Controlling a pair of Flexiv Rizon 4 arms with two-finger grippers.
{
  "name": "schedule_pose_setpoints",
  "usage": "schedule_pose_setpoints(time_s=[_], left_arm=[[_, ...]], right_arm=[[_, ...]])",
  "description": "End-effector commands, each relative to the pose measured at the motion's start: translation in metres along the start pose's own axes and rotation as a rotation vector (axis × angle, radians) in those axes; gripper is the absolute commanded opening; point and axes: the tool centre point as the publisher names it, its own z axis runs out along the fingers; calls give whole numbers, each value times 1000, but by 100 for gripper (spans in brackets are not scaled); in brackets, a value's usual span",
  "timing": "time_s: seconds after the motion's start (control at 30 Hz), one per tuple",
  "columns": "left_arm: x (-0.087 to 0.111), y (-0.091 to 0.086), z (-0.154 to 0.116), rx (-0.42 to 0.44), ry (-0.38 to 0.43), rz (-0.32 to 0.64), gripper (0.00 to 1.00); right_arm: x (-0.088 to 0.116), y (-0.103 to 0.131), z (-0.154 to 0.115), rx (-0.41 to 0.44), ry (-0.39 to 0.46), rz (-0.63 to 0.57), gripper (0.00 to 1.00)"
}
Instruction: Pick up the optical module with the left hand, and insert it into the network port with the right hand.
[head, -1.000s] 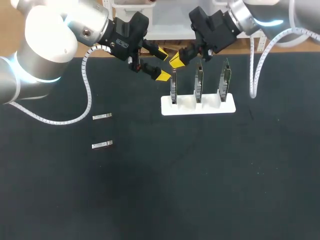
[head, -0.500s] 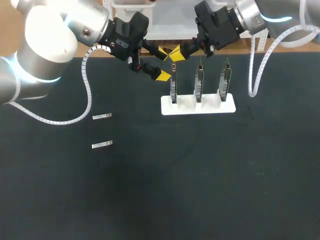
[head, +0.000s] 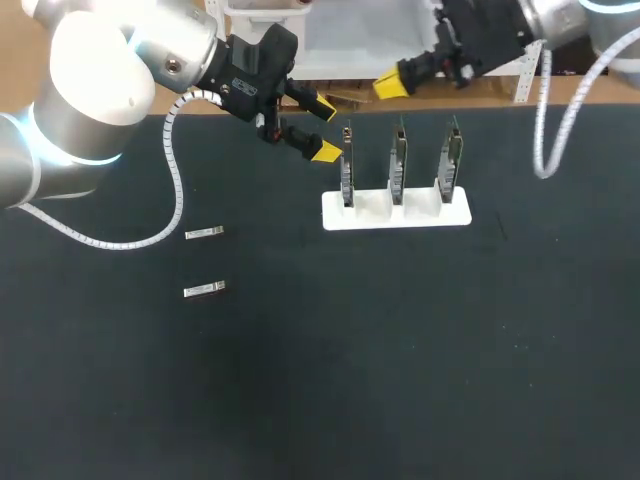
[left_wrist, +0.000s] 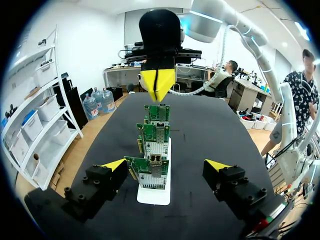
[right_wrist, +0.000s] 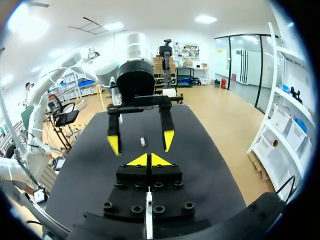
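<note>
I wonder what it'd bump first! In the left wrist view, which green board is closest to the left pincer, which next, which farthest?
1. Nearest board, just ahead of the left pincer.
2. Middle board, right behind it.
3. Far board, last in the row, under the right pincer.

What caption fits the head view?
Left claw open beside three upright cards in white stand; right claw shut; two optical modules lie loose.

Bright, even overhead light; glare blows out left arm (head: 95, 70) shell; black table (head: 400, 350) matte, shadows faint.
</note>
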Motion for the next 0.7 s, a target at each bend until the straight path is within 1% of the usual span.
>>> schedule_pose_setpoints(time_s=[0.03,0.2,0.33,0.4,0.63,0.7], left_arm=[[0,0,0,1,1,0,100],[0,0,0,1,1,0,100],[0,0,0,1,1,0,100],[0,0,0,1,1,0,100],[0,0,0,1,1,0,100],[0,0,0,1,1,0,100]], right_arm=[[13,9,-23,1,7,7,0],[26,13,-37,-23,26,24,0],[32,15,-43,-42,33,33,0],[35,16,-44,-55,32,39,0],[50,25,-39,-99,77,40,0],[52,26,-38,-105,82,38,0]])
